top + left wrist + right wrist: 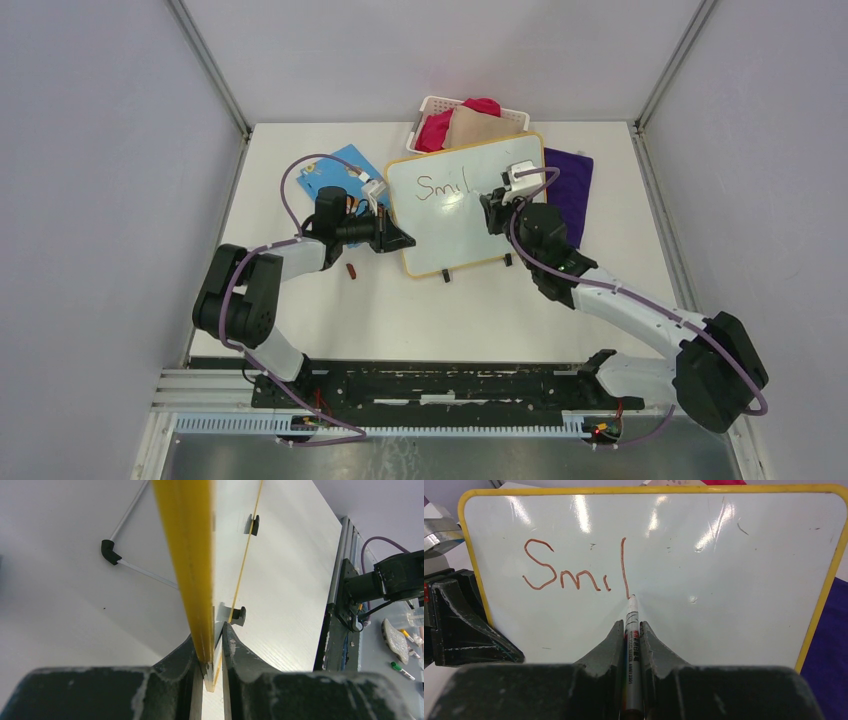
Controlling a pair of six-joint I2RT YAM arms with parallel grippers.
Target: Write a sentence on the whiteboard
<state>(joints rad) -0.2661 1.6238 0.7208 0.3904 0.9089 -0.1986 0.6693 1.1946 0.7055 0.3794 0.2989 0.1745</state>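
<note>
**tinker_dan:** how far along is the writing? got room to work?

**me:** Top cam first. The whiteboard (450, 240) sits mid-table, between the blue card (335, 172) on its left and the purple cloth (570, 180) on its right. A white basket (430, 104) is just behind its far edge. The sentence (440, 187) reads "Smil" so far, high on the left half. I'd call that barely begun, since the first word isn't finished and the whole second line is left. My left gripper (398, 240) is at the board's left edge and my right gripper (492, 212) is over the middle.

**tinker_dan:** is the board actually held?

**me:** Yep. The left wrist cam looks straight along the yellow frame, and the left gripper is clenched on that edge, one finger on each side. Two black feet (240, 614) show along the board's lower edge.

On the right wrist cam, the right gripper is clamped on the marker (631, 645), and its tip touches the board at the foot of the "l". There's open white from there to the yellow frame on the right, plus a full band underneath for line two. My guess is the right edge needs watching, because the cloth starts just past the frame. Same for the lower left, where the left gripper sits against the frame.
</note>
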